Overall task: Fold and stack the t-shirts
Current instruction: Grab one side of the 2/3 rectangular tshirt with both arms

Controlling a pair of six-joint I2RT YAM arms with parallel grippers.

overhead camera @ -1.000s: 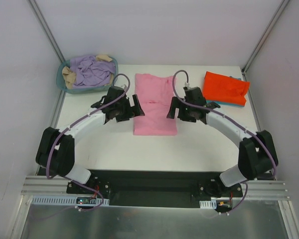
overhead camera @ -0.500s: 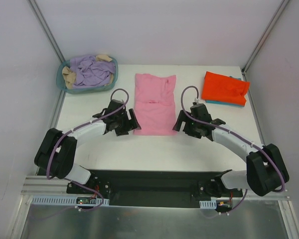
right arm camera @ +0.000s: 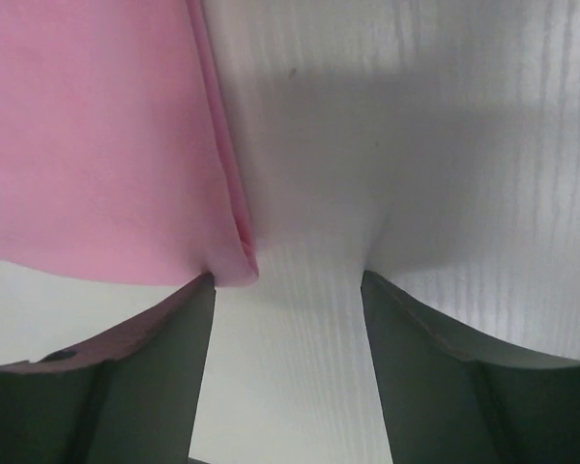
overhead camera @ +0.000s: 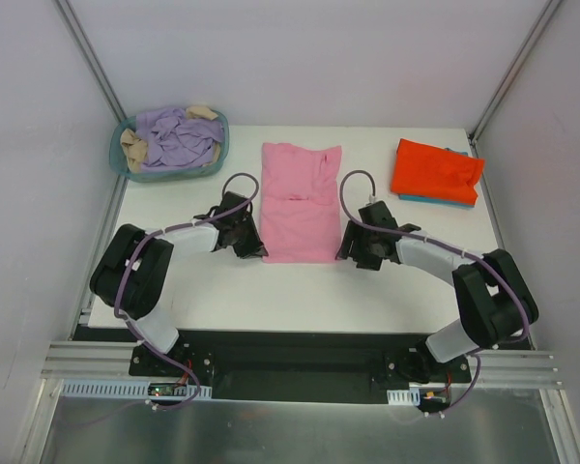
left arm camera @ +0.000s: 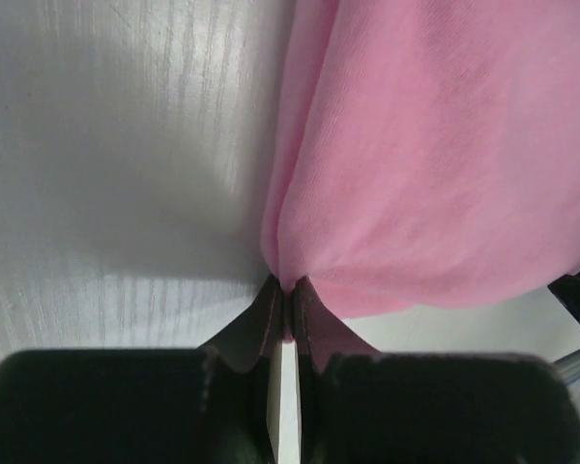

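A light pink t-shirt [overhead camera: 300, 203] lies folded into a long strip in the middle of the table. My left gripper [overhead camera: 257, 246] is low at its near left corner, and the left wrist view shows it [left arm camera: 285, 290] shut on a pinch of the pink cloth [left arm camera: 435, 155]. At the near right corner my right gripper [overhead camera: 347, 246] is down on the table. In the right wrist view it [right arm camera: 288, 290] stands open, with the pink corner [right arm camera: 234, 259] just touching its left finger [right arm camera: 174, 329]. An orange-red t-shirt [overhead camera: 435, 169] lies folded on a teal-blue one [overhead camera: 443, 201] at the back right.
A round teal basket [overhead camera: 119, 159] holding lilac and beige cloth stands at the back left corner. White walls and metal posts close in the table on the sides and back. Bare white tabletop [overhead camera: 300, 300] lies between the pink shirt and the arm bases.
Both arms drew toward the near edge and dropped to the pink shirt's near corners. The left gripper shut on its corner. The right jaws have narrowed.
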